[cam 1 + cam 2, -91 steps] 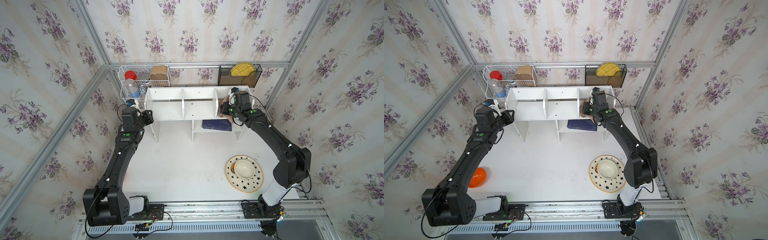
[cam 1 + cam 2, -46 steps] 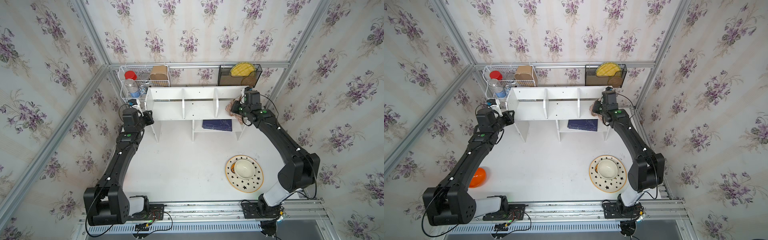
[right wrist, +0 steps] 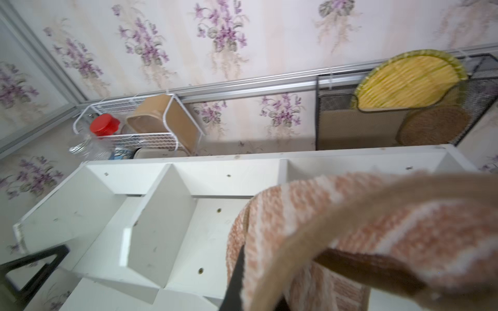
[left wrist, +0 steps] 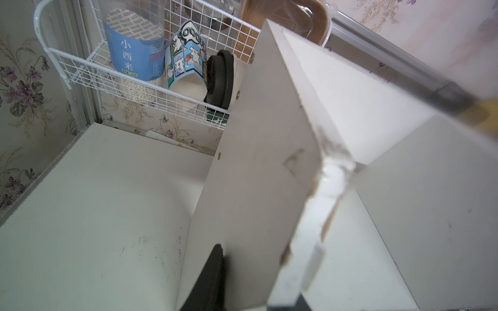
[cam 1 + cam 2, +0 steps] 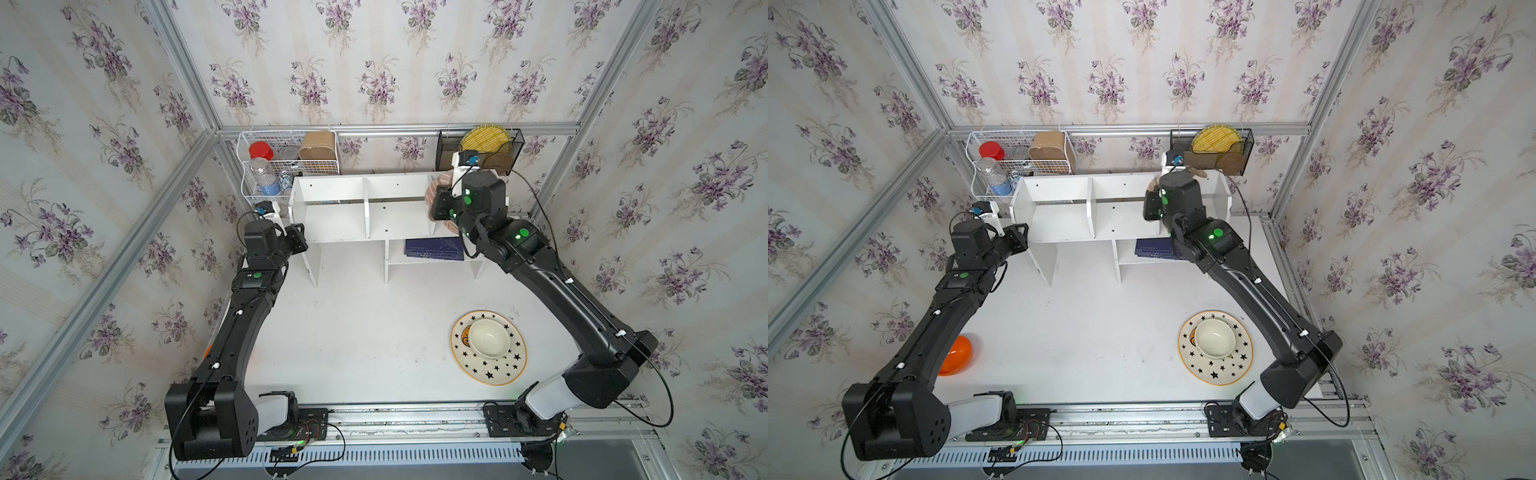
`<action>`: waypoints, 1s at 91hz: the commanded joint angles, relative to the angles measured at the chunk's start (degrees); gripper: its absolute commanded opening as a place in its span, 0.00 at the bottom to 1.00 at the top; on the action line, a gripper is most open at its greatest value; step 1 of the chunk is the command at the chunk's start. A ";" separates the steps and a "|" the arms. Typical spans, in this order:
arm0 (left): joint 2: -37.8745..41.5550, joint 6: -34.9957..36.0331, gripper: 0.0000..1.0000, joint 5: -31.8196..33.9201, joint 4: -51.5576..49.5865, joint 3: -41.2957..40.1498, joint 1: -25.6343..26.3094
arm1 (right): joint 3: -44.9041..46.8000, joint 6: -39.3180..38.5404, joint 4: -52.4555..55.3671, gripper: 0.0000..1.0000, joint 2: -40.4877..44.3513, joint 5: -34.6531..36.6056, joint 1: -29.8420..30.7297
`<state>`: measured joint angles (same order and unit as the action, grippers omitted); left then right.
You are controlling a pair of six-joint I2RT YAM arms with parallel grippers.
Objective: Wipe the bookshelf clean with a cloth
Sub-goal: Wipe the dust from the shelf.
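Note:
The white bookshelf [image 5: 332, 220] [image 5: 1059, 220] stands against the back wall. My left gripper [image 5: 301, 239] [image 5: 1021, 235] is at its left end. In the left wrist view the jaws [image 4: 258, 290] are shut on the bookshelf's left side panel [image 4: 256, 175], one dark finger on each face. My right gripper [image 5: 440, 205] [image 5: 1148, 205] hovers over the right upper compartment, shut on the tan-brown striped cloth [image 5: 434, 189] [image 3: 350, 229]. The cloth drapes over the right divider and hides most of that compartment's floor.
A white wire basket [image 5: 286, 162] with jars and a black mesh rack [image 5: 478, 153] hang on the back wall behind the shelf. A dark blue book [image 5: 434, 249] lies on the lower shelf. A star-patterned plate with a bowl [image 5: 488, 347] sits front right. An orange object [image 5: 957, 355] lies under my left arm.
My right gripper swung right with the cloth, then came back left and up. The left gripper narrowed on the side panel and stayed put.

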<state>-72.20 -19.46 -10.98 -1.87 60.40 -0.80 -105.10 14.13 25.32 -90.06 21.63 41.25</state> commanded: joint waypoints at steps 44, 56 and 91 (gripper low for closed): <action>-3.26 -4.60 0.04 -6.75 0.80 3.30 -0.23 | -16.63 3.46 4.64 0.00 -24.55 2.73 0.87; -3.72 -5.24 0.00 -7.62 1.44 3.10 -0.23 | -14.95 4.90 2.74 0.00 -25.36 -3.06 0.93; -3.56 -6.08 0.00 -8.09 1.60 2.60 -0.21 | -7.95 8.98 -0.41 0.00 -24.10 -3.79 1.26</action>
<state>-75.92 -19.22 -11.81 -1.34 63.24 -1.17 -115.04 21.54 25.21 -115.52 15.51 42.76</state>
